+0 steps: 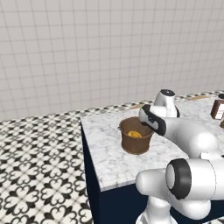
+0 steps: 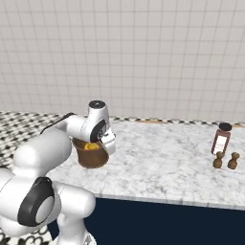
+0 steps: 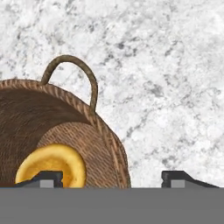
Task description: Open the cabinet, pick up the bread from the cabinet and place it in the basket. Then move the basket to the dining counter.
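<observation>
With the basket [image 1: 136,141] already standing on the marble counter [image 1: 105,157] and the bread [image 3: 51,165] lying inside it, we judge our tool [image 3: 117,178], its fingers spread astride the rim, should lift straight up without nudging that wall.

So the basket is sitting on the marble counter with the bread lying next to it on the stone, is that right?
Not quite. The basket does sit on the marble counter, but the bread lies inside it, on its woven bottom, not on the stone. The hand view shows this most clearly.
</observation>
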